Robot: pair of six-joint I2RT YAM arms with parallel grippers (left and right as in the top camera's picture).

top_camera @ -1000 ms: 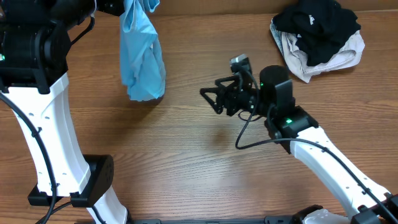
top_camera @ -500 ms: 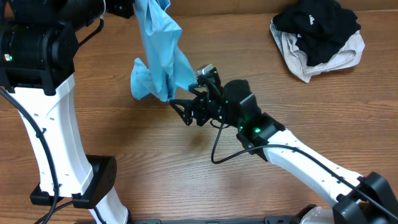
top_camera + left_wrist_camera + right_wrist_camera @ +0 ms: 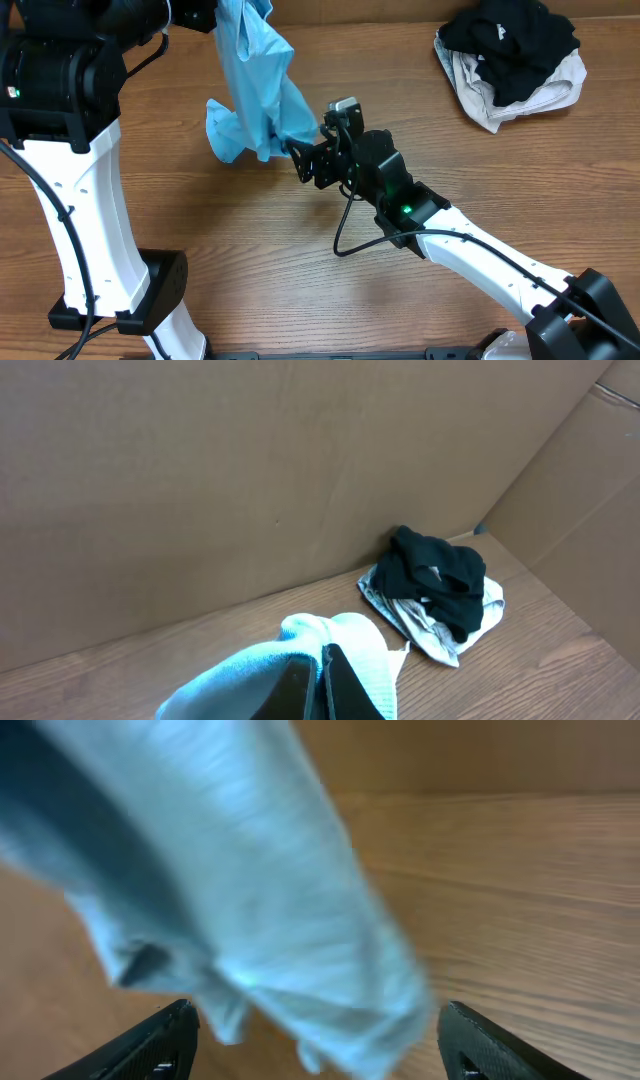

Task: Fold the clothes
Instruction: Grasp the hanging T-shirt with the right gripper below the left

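Right arm (image 3: 400, 200) has moved only a little from its spot close by a second ago, and now its nose is right up against the hanging blue shirt (image 3: 255, 90). The shirt has moved too: it hung fairly straight before, and now its lower part is pushed out toward the left with a bunched fold near the bottom. Up top, the left fingers (image 3: 345, 695) are pinched together on the cloth and hold the shirt up off the wood, with even its lowest folds well above the surface. The right fingers (image 3: 160, 1040) are spread wide, one each side of the wrist view, with blurred blue fabric draped just in front of them; nothing is gripped there yet. So this reads as the approach for a second hold on the lower edge, probably so the two arms can spread the shirt flat before any fold is made. Folding itself has not begun. Far over in the corner, the black garment (image 3: 510, 40) sits heaped on the cream garment (image 3: 520, 100), well apart from the action.
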